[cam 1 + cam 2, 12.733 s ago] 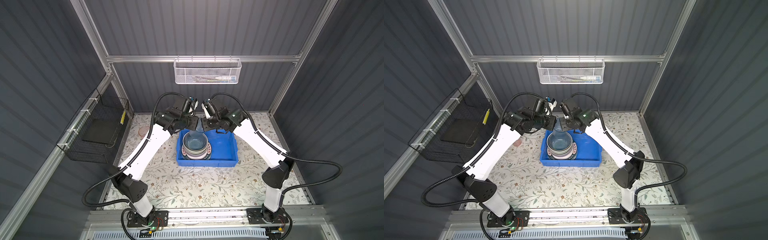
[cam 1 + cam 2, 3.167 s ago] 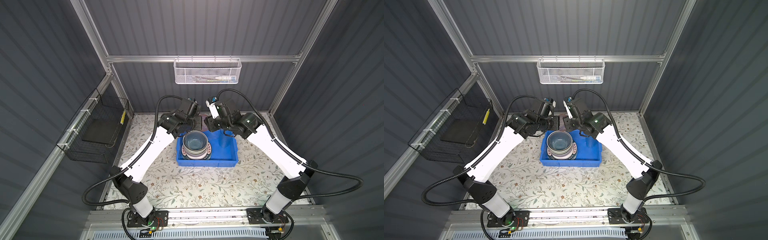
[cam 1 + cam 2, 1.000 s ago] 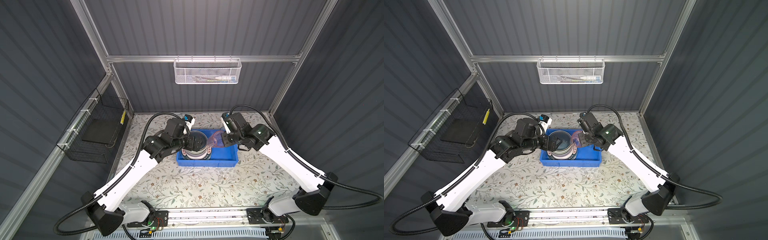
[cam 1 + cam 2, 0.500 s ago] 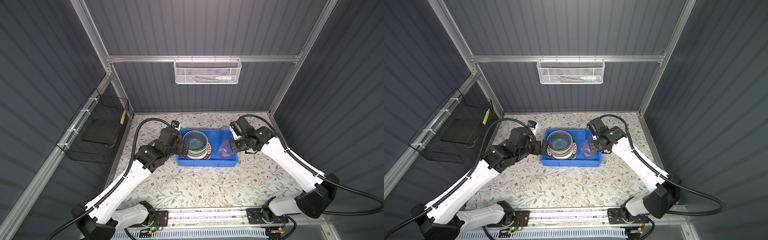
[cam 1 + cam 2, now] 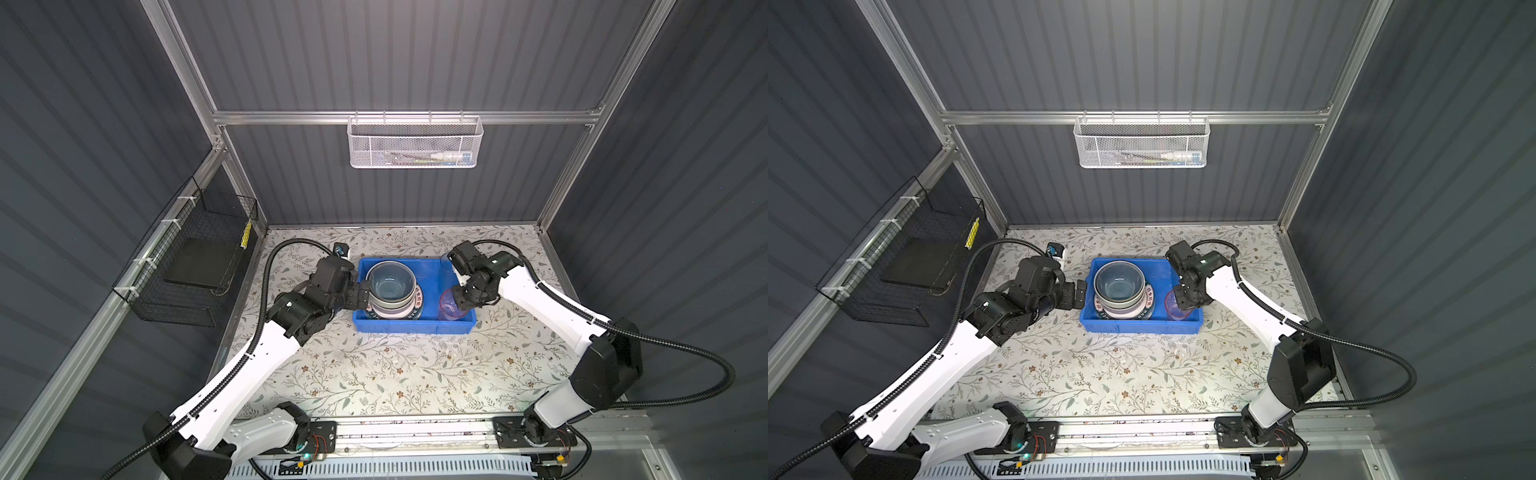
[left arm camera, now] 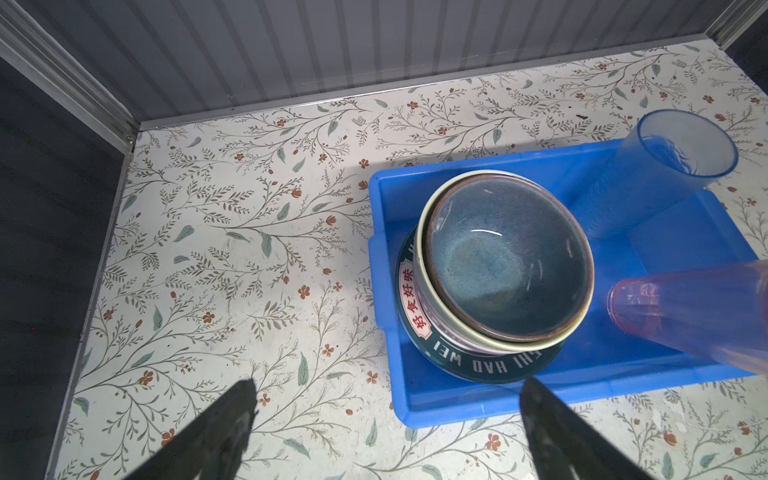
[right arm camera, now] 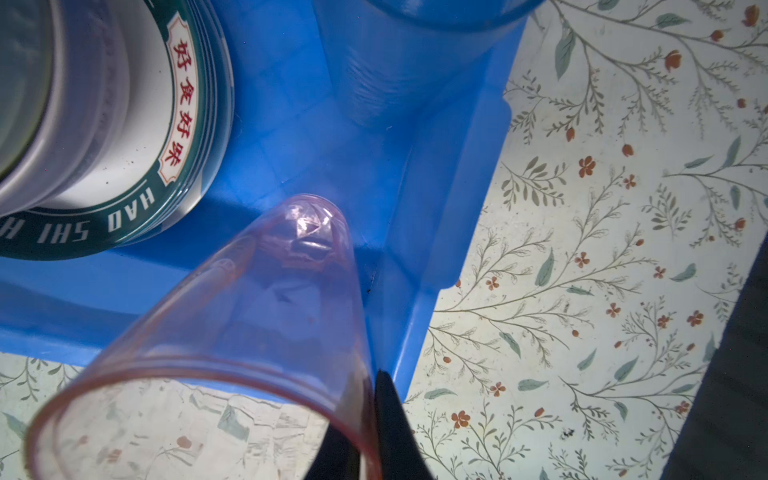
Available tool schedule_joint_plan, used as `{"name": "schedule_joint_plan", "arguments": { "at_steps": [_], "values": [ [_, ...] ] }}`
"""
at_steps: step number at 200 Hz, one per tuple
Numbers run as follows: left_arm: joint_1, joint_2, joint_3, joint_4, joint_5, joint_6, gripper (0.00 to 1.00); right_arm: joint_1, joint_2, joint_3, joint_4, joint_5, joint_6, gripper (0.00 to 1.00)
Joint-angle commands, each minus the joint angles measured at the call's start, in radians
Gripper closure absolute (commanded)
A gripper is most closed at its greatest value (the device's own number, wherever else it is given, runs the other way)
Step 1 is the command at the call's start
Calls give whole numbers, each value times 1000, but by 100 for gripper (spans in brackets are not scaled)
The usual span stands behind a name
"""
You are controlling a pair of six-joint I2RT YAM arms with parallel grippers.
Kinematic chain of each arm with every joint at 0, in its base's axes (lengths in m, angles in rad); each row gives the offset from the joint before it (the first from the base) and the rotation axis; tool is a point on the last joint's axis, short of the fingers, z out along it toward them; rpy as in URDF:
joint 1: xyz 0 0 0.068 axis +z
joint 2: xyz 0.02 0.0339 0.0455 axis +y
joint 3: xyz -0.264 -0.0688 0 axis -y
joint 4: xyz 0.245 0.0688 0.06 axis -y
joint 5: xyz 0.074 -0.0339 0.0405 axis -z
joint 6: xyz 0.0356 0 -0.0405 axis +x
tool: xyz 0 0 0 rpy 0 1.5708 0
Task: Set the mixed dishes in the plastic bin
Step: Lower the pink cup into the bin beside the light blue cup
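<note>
**Left to right.** Left pincer [image 5: 360, 293], spread wide and empty, hangs just beside the left wall of the bright blue shallow plastic bin [image 5: 411, 330], which sits toward the worktop's far edge. Right pincer [image 7: 365, 432] pinches the rim of the translucent pink plastic tumbler [image 7: 257, 332] in the bin's near right corner. If released before its base seats flat, the tumbler may tip against the stacked ceramic bowls [image 5: 390, 286] or over the wall.

Bin [image 5: 411, 329] and pink tumbler [image 5: 448, 309] are glossy plastic.
</note>
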Motion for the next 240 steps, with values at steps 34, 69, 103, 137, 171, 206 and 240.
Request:
{"name": "schedule_joint_plan", "arguments": {
  "at_steps": [34,69,103,137,171,206,240],
  "values": [
    [36,-29,-27,-26,-11,5,0,-16,17,-19,-52,-4,-5,88],
    [52,-26,-31,-28,-4,4,0,-28,18,-36,-55,-4,-1,88],
    [60,-19,-33,-27,-2,6,0,-44,18,-53,-43,-18,2,86],
    [65,-13,-34,-28,0,7,0,-54,22,-61,-30,-25,5,81],
    [69,-7,-35,-28,1,8,0,-59,23,-59,-15,-20,10,71],
    [72,2,-35,-26,1,8,0,-59,19,-50,-13,-6,11,65],
    [74,5,-39,-22,2,8,0,-61,19,-28,-14,5,10,61]
  ]
}}
